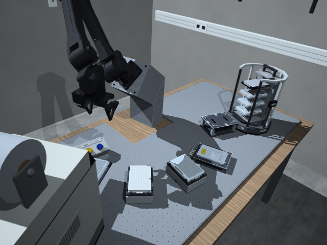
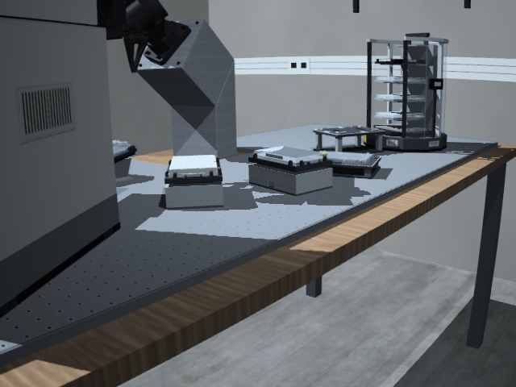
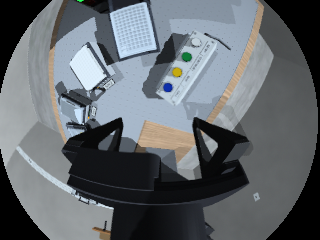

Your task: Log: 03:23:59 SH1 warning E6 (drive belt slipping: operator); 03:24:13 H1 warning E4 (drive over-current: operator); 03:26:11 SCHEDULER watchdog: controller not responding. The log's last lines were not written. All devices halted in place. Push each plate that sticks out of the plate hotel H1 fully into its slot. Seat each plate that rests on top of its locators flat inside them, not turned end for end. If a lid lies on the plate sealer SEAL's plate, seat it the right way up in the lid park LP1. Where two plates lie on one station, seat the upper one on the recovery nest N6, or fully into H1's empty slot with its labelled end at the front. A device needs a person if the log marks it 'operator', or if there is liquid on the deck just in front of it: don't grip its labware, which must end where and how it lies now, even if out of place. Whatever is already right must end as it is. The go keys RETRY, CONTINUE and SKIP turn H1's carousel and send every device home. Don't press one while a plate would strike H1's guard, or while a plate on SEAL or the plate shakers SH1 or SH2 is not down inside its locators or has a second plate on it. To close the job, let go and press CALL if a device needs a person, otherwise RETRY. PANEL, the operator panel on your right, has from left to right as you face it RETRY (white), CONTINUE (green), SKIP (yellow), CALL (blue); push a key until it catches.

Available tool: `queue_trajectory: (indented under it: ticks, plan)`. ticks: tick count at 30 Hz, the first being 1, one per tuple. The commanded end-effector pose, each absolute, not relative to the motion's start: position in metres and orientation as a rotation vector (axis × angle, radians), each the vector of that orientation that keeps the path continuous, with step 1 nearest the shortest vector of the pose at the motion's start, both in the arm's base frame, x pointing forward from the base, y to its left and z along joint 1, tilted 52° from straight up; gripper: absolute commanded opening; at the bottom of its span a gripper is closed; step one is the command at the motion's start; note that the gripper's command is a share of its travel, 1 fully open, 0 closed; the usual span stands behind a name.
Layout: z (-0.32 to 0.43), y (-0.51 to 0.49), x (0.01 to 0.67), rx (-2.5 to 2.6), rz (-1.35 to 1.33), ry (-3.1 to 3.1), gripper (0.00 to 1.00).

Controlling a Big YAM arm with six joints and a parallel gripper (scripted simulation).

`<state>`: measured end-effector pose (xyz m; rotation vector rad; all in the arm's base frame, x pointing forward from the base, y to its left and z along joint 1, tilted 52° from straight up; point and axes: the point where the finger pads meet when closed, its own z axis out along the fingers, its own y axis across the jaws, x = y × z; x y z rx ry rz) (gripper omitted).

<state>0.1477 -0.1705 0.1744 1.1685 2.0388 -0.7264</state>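
Observation:
My gripper [image 1: 100, 115] [image 3: 157, 121] is open and empty. It hangs high over the deck's back left, above the operator panel [image 1: 79, 145] [image 3: 200, 60]. The panel's white [image 3: 196, 42], green [image 3: 187, 56], yellow [image 1: 89, 150] [image 3: 178, 72] and blue [image 1: 99, 146] [image 3: 167, 87] keys lie below the fingers. A white plate [image 1: 139, 178] [image 2: 193, 162] [image 3: 87, 67] sits on one shaker. A clear plate [image 1: 186, 166] [image 2: 289, 154] lies skewed on the other shaker [image 1: 184, 184]. The plate hotel [image 1: 257, 97] [image 2: 406, 91] stands far right; its upper plate [image 1: 252, 83] reaches out past the frame.
The big sealer [image 1: 39, 190] [image 2: 50, 125] fills the left, with a plate [image 1: 101, 166] [image 3: 134, 27] on its stage. A black nest [image 1: 219, 120] [image 2: 350, 132] stands empty beside the hotel. A low black station holds a clear, yellow-labelled piece [image 1: 211, 155] [image 2: 354, 159]. The arm's grey pedestal [image 1: 147, 97] stands at the back.

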Motion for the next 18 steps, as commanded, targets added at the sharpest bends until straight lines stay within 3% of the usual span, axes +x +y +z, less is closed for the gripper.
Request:
queue_trajectory:
  ticks: [1, 18]
  plan:
    - [0.178, -0.173, 0.133, 1.147, -0.750, 2.048, 1.00]
    - [0.191, -0.175, 0.122, 1.367, -0.601, 1.825, 1.00]
